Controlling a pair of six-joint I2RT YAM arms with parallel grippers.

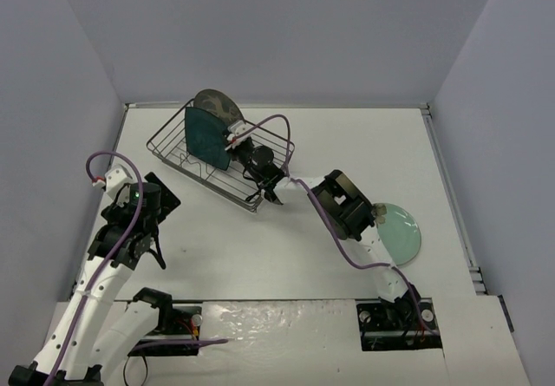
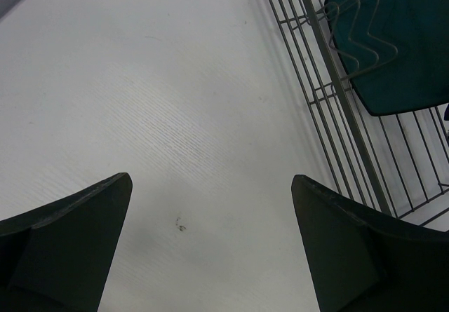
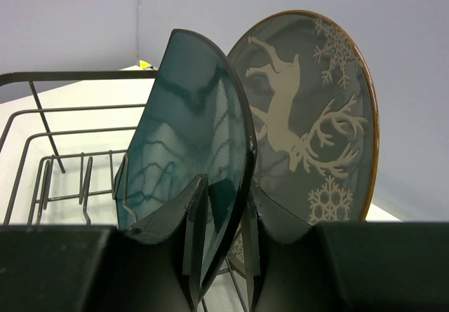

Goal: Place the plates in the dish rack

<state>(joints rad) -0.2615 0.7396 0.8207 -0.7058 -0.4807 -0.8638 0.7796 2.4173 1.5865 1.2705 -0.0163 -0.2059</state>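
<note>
The dish rack [image 1: 173,147] stands at the back centre-left of the table. The dark deer plate [image 1: 217,106] stands upright in it at the far end, and the square teal plate [image 1: 205,139] stands upright just in front of it. My right gripper [image 1: 236,139] reaches over the rack's right rim. In the right wrist view its jaws [image 3: 226,182] are opening around the teal plate's [image 3: 189,130] edge, with the deer plate [image 3: 309,116] behind. The mint-green plate [image 1: 401,230] lies flat at the right. My left gripper [image 1: 147,256] is open and empty above the table at the left.
The left wrist view shows bare white table between the open fingers [image 2: 210,186], with the rack's wire side [image 2: 330,116] and the teal plate [image 2: 407,45] at the upper right. The right arm's elbow [image 1: 342,204] partly overlaps the mint plate's left edge. Grey walls enclose the table.
</note>
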